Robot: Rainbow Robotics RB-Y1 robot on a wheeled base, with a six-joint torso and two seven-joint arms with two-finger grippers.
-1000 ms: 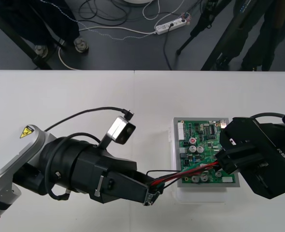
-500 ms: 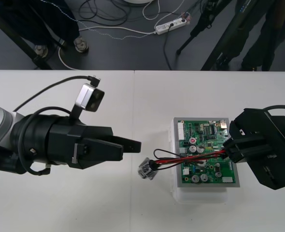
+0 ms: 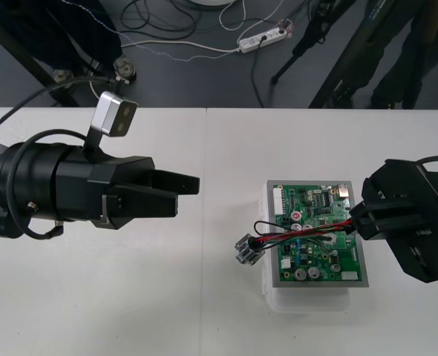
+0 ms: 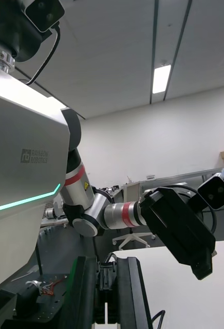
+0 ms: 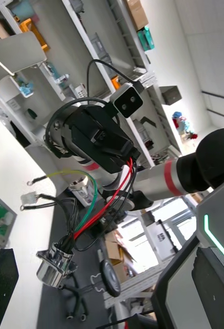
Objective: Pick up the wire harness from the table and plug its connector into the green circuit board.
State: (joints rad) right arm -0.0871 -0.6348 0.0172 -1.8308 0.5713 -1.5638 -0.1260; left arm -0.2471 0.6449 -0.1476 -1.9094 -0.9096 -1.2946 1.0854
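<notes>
Harness (image 3: 301,231) now hangs across the green board (image 3: 319,200), wires clamped in our right gripper (image 3: 358,222) at 3 o'clock, since our left gripper (image 3: 188,191) has let go, spread wide and backed off toward 9 o'clock, leaving the plugging-in to the right arm

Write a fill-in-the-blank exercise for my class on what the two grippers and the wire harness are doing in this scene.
1. The right gripper holds the wire harness over the ___ circuit board.
2. The left gripper hovers above the table with its fingers ___.
3. In the front view, the round metal socket is beside the board's ___ edge.
Missing words: green; open; left.
</notes>
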